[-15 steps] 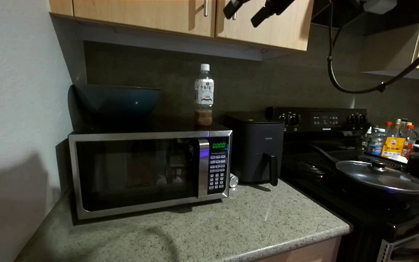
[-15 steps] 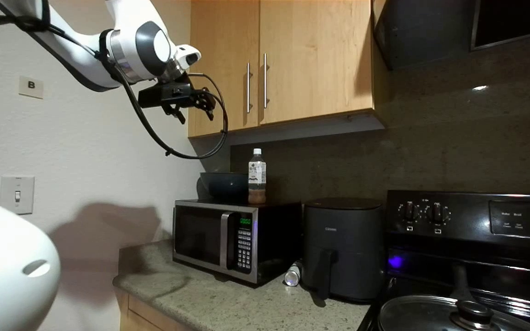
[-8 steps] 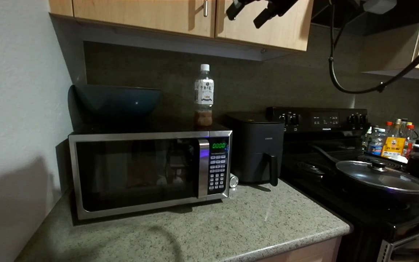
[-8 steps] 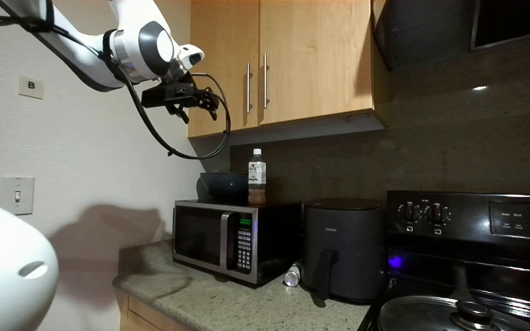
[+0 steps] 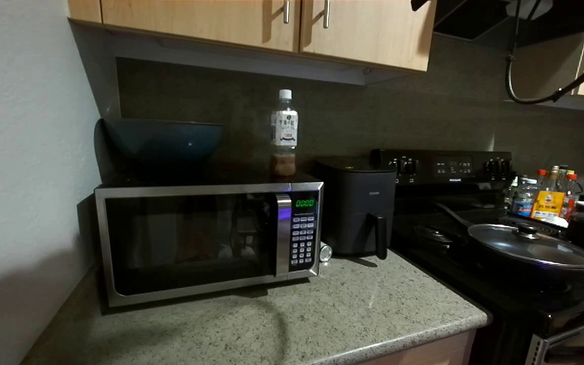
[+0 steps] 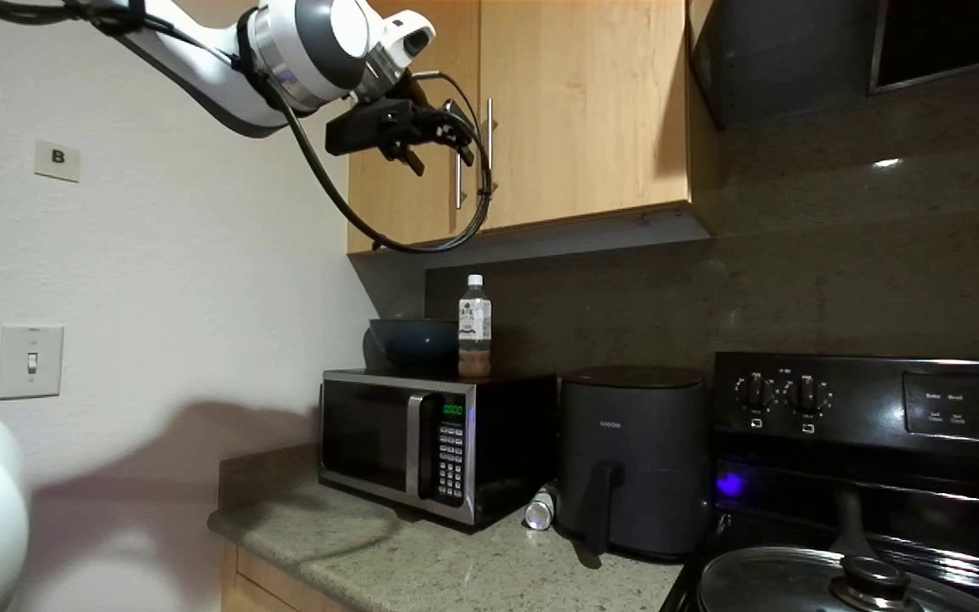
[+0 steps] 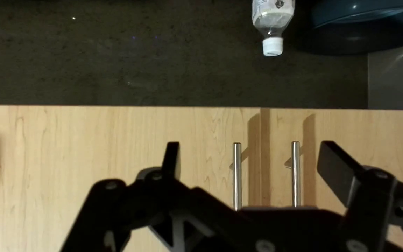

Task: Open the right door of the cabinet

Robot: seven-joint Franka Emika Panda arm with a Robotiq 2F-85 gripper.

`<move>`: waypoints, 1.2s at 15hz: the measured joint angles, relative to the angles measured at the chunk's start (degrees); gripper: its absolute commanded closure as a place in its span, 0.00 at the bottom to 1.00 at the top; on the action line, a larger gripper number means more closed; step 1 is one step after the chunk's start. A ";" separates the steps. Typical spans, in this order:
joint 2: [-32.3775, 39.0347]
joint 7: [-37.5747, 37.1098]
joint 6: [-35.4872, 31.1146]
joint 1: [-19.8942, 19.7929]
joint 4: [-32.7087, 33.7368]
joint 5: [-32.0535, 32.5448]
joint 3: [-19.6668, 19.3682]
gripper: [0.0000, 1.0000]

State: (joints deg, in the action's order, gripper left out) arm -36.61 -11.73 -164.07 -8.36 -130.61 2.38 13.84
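Note:
The light tan cabinet (image 5: 195,20) hangs on the wall, both doors shut. Its right door (image 6: 583,102) has a vertical silver bar handle (image 6: 490,149) near its left edge. The wrist view is upside down, so the right door (image 7: 65,147) is on its left side, its handle (image 7: 237,175) left of the twin handle (image 7: 295,171). My gripper (image 6: 440,160) is open and empty, in front of the doors near the handles. In the wrist view both bars show between the open fingers (image 7: 250,150), apart from them. The other exterior view shows only a fingertip at its top edge.
Below the cabinet stand a microwave (image 6: 370,433) with a bottle (image 6: 474,327) and a dark bowl (image 6: 417,342) on top. An air fryer (image 6: 634,467) stands beside it. A range hood (image 5: 474,20) adjoins the cabinet's right. A cable loop (image 6: 421,248) hangs below the gripper.
My arm and gripper have moved up and to the right, closer to the handles, and nearly out of one exterior view. The fingers stay open and the doors stay shut.

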 measured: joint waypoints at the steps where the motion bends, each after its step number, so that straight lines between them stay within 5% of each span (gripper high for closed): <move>1: 0.11 0.00 0.00 0.38 0.00 0.00 0.02 0.00; 7: 2.68 -0.21 -3.07 -0.33 2.26 1.44 2.45 0.00; 13: 15.64 -10.27 -8.08 -19.38 19.32 11.54 18.43 0.00; 18: 15.39 -10.22 -8.05 -17.69 18.65 11.48 17.61 0.00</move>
State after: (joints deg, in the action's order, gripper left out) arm -21.22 -21.95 -172.13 -26.05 -111.96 13.86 31.45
